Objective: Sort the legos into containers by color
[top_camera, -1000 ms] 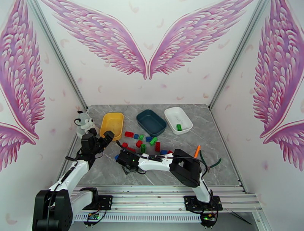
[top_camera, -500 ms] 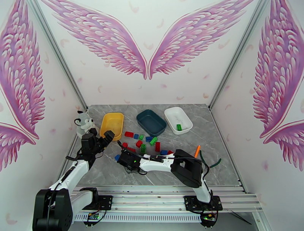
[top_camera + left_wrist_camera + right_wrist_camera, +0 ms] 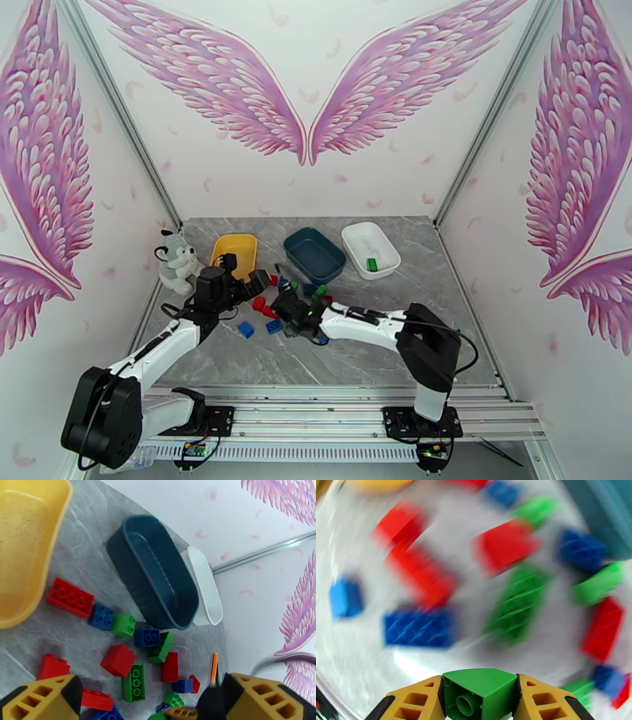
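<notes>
One green brick (image 3: 482,679) is clamped in my right gripper (image 3: 480,695) above the loose bricks (image 3: 118,660); my left gripper (image 3: 152,687) hangs with fingers wide apart. I should lift clear before swinging to the white tray (image 3: 365,239), releasing low inside.

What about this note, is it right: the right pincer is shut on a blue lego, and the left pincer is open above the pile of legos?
Not quite. The lego held in the right pincer is green, not blue; the right wrist view shows it clamped there. The rest holds: the left pincer is open above the pile of legos.
</notes>
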Motion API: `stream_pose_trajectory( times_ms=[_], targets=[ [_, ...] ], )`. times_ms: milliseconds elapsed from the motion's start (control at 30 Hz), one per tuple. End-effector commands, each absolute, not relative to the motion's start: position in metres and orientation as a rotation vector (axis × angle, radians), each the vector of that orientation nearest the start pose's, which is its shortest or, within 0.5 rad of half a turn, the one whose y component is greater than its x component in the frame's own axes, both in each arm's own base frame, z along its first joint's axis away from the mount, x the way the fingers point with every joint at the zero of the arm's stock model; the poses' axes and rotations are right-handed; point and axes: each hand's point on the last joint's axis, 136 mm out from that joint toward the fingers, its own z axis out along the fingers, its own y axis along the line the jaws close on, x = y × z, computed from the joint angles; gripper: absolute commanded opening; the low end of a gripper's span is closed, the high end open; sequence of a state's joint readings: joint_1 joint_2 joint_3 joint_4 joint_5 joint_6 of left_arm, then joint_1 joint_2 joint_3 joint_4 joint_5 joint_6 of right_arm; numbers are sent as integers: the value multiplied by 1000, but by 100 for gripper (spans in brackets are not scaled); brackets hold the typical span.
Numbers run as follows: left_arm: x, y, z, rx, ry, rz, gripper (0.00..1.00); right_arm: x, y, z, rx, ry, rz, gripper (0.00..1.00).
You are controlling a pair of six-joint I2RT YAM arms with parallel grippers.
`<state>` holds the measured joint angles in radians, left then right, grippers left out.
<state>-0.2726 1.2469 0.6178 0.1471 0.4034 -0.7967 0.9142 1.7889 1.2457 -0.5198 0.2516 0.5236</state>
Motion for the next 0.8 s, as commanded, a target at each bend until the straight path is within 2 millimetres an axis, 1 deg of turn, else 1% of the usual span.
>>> stream_pose_trajectory(
  times_ms=[0, 67, 133, 267, 333, 400, 500, 600, 667, 767],
  targets=[
    [349, -175, 159, -266, 2172, -1082, 99, 325, 276, 95, -255, 2589, 274, 36],
    [348, -183, 155, -249, 2186, -1100, 98, 343, 253, 107, -141, 2557, 295, 37],
    [346, -196, 155, -203, 2200, -1112, 98, 360, 235, 120, -56, 2527, 296, 37],
    [340, -230, 151, -80, 2250, -1137, 98, 395, 198, 142, 108, 2475, 292, 37],
    [337, -245, 146, -34, 2273, -1149, 98, 411, 177, 148, 185, 2457, 265, 37],
    [333, -261, 138, 11, 2302, -1158, 97, 427, 153, 150, 266, 2444, 230, 37],
    [327, -284, 127, 89, 2344, -1158, 96, 448, 124, 154, 351, 2428, 175, 38],
    [321, -302, 118, 155, 2381, -1153, 95, 464, 99, 157, 408, 2416, 103, 39],
    [318, -310, 114, 185, 2394, -1143, 94, 475, 83, 155, 445, 2419, 58, 42],
    [316, -314, 112, 209, 2402, -1115, 94, 488, 64, 149, 479, 2430, -10, 46]
  ],
)
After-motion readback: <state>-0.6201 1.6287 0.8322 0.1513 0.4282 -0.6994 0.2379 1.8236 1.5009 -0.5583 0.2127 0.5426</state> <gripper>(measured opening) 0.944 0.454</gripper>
